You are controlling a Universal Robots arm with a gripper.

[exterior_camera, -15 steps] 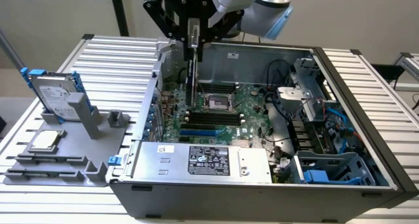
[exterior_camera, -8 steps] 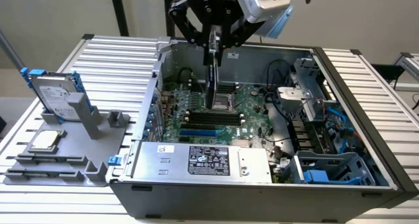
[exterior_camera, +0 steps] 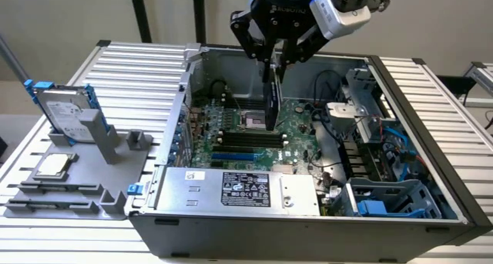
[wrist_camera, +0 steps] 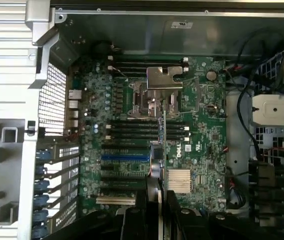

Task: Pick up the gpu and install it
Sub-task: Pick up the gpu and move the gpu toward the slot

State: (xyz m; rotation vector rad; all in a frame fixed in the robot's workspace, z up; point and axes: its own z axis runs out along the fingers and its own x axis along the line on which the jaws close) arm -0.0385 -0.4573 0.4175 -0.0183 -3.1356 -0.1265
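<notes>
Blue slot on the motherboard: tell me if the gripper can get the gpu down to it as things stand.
Probably yes. The gripper holds the gpu upright above the open case; the blue slot lies bare, with no cable across it.

I see open PC case (exterior_camera: 308, 241) with green motherboard (exterior_camera: 297, 138) and power supply (exterior_camera: 193, 190), blue-framed hard drive (exterior_camera: 66, 115) upright on grey stand (exterior_camera: 81, 170).
</notes>
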